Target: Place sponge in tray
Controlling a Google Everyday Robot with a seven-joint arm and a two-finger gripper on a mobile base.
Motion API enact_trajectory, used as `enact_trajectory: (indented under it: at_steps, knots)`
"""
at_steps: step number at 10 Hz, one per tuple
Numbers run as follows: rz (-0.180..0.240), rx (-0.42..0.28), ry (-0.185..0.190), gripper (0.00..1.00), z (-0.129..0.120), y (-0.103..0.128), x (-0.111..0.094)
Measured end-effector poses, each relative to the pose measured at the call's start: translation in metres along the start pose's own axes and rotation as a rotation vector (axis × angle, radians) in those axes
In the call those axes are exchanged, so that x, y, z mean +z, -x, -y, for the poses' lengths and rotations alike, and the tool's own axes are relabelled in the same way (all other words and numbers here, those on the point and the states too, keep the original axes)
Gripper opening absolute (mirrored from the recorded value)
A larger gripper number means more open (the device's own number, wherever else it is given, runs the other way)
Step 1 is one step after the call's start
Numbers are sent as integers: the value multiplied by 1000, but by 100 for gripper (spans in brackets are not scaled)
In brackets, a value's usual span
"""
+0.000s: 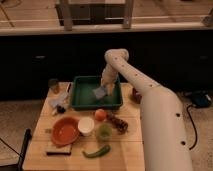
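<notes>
The dark green tray (80, 95) stands at the back of the wooden table. My white arm reaches over from the right, and its gripper (105, 86) hangs above the right half of the tray. The pale blue-grey sponge (100, 92) sits tilted at the fingertips, just above the tray's floor, with the gripper shut on it.
In front of the tray are an orange fruit (100, 114), a white cup (85, 126), an orange bowl (65, 130), a green cup (104, 132), a green pepper (97, 151) and dark grapes (119, 123). A dark block (55, 147) lies front left. A jar (53, 86) stands at the back left.
</notes>
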Motion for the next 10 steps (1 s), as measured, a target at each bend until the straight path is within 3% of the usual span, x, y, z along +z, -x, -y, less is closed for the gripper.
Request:
enact_trajectory:
  at_steps: [10]
  knots:
    - [14,12,-3,1,3,-4,2]
